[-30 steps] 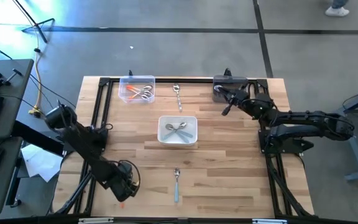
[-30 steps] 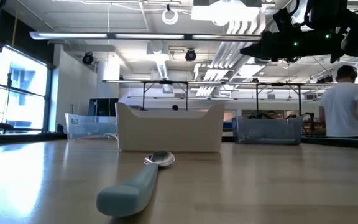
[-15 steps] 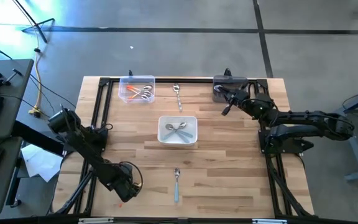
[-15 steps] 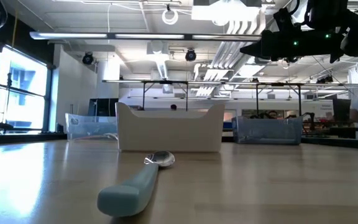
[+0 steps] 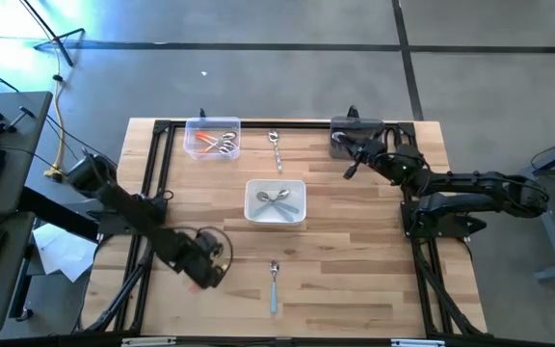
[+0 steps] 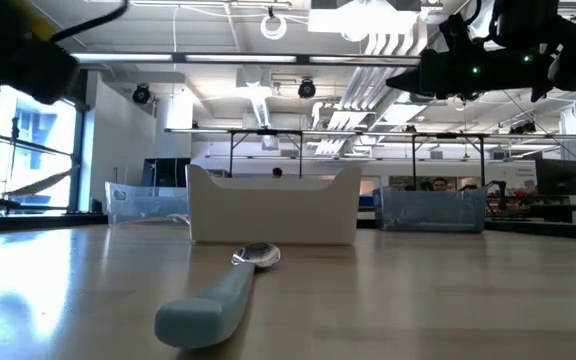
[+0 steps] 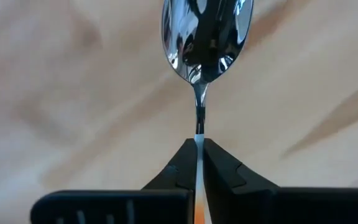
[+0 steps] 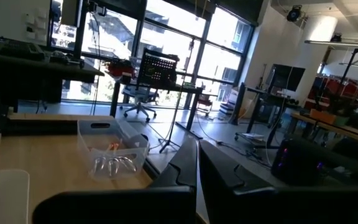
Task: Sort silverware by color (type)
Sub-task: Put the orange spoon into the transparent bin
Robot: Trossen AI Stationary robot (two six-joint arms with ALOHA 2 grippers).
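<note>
My left gripper point(image 7: 198, 163) is clenched on a spoon point(image 7: 205, 37) — the thin metal neck runs down between my two fingertips point(image 7: 180, 171), the shiny bowl stands out ahead of them over blurred wood, and a sliver of orange shows low between the fingers. From above, that gripper point(image 5: 208, 262) sits over the near left part of the wooden table point(image 5: 355, 251), left of the light-blue-handled spoon point(image 5: 274, 285) that lies flat near the front edge, well apart from my fingers. In the low view that same blue spoon point(image 6: 213, 296) lies handle toward the camera, its bowl pointing at the white bin point(image 6: 273, 207).

The white bin point(image 5: 276, 202) stands mid-table with a couple of light-blue-handled spoons point(image 5: 277, 198) inside. The clear bin point(image 5: 212, 139) at the far left holds orange-handled spoons point(image 5: 216, 144). Just right of it one silver spoon point(image 5: 275, 150) lies on the bare wood.

My right gripper point(image 5: 351, 166) is pinched shut on nothing, raised near the dark bin point(image 5: 345, 133) at the far right corner — its fingers point(image 8: 185, 165) meet edge to edge.
</note>
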